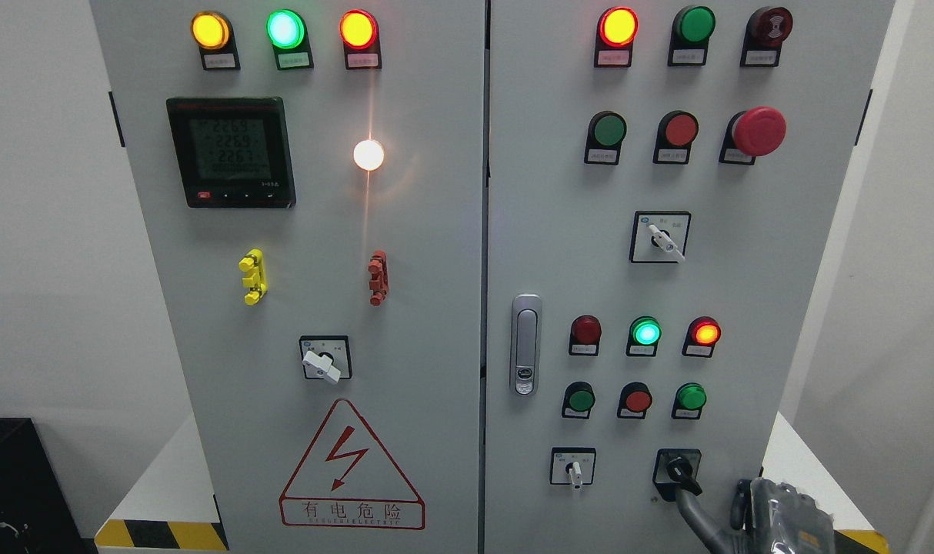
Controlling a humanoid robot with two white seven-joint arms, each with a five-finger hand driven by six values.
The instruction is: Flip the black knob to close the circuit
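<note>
The right hand [782, 519] comes up at the cabinet's lower right corner, one dark finger [694, 512] reaching to the black knob [678, 471]; whether it presses or only touches, I cannot tell, and the other fingers look loosely curled, holding nothing. The knob sits near the bottom edge of the right door [813, 308], a small hard plastic lever on a square plate, pointing down-right. I would judge it stiff, detented and smooth: best pinched across the lever's flat sides. White selector [575, 471] beside it, painted steel all round.
</note>
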